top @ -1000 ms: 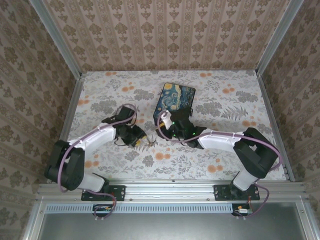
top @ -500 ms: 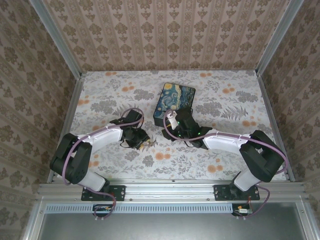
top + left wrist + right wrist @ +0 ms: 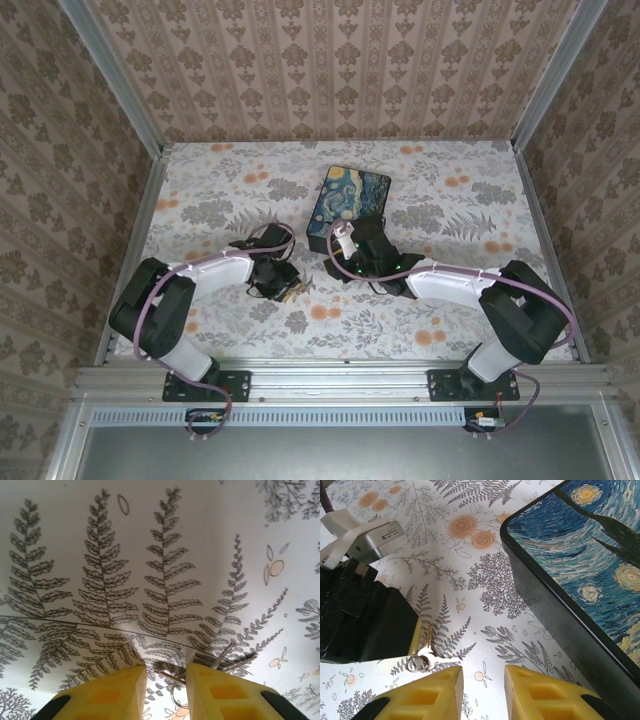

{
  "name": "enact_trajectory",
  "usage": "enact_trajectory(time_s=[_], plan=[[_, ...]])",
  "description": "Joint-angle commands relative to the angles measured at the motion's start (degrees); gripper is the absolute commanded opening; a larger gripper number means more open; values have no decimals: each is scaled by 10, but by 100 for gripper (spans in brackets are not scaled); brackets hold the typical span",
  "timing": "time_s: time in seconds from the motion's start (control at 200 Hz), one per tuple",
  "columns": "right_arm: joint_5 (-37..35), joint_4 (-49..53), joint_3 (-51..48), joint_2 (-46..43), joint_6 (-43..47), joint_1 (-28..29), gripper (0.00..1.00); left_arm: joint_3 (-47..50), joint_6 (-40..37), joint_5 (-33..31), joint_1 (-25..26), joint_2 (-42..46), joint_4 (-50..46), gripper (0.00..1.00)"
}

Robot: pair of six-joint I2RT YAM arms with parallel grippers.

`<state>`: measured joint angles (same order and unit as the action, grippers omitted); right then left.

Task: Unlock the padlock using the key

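One keyring point(image 3: 170, 679) — between left gripper's point(image 3: 166, 669) jaws

Black box point(image 3: 349, 203), swirly painted lid, on floral tablecloth point(image 3: 220, 180).

Box point(image 3: 350, 200) on table point(image 3: 470, 180), behind centre, slightly right. Right gripper point(image 3: 483, 677) just before box's near-left corner; box wall close on its right. Left gripper point(image 3: 166, 675) left of right gripper, near, not touching. Keys point(image 3: 423, 661) flat on table between two grippers: at left gripper's tips, ahead-left of right gripper's fingers. Key ring point(image 3: 170, 682) in gap between left gripper's fingers. Padlock position: cannot tell
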<state>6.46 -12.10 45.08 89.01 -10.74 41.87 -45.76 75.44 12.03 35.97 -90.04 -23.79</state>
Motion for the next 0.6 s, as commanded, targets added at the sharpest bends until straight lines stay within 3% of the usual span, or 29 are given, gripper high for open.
enact_trajectory(time_s=[0.0, 0.595], plan=[[12, 7, -10, -15, -7, -3, 28, -4, 15, -17, 5, -27, 6, 26], [21, 8, -26, -22, -9, -3, 28, -23, 44, 7, 22, -86, 10, 18]])
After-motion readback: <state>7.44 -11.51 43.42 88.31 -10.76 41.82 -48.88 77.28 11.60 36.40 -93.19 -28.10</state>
